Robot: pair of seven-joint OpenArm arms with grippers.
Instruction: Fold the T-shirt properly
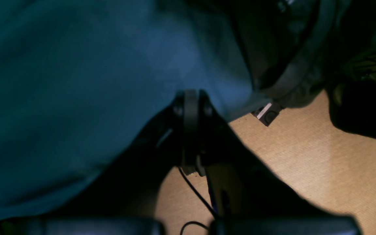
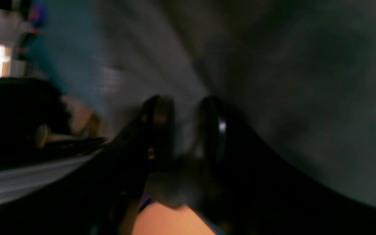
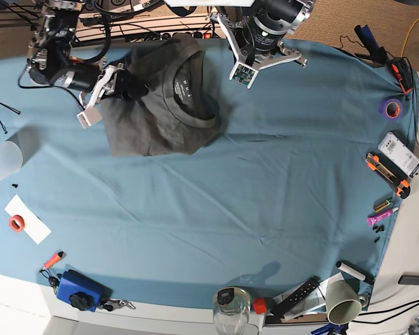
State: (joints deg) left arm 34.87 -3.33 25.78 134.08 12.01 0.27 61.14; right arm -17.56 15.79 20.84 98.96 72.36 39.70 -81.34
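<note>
The dark grey T-shirt (image 3: 160, 118) lies folded into a rough rectangle at the far left of the blue table cloth (image 3: 265, 181), collar up. My right gripper (image 3: 129, 89) is at the shirt's left edge. In the blurred right wrist view its fingers (image 2: 162, 120) stand apart, and grey T-shirt (image 2: 273, 65) fabric fills the space behind and between them. My left gripper (image 1: 191, 107) is shut and empty, high over the blue cloth (image 1: 77, 81) by the table's far edge. Dark folds (image 1: 292, 75) at the upper right there look like the shirt's edge. The left arm (image 3: 265, 31) is just right of the shirt.
A clear cup (image 3: 0, 162) and a white paper with a red ring (image 3: 17, 222) are at the left. A blue device (image 3: 77, 289), a glass jar (image 3: 230, 307) and a paper cup (image 3: 342, 300) line the near edge. Tape (image 3: 391, 107), a remote (image 3: 399, 153) and cutters (image 3: 387, 173) lie at the right.
</note>
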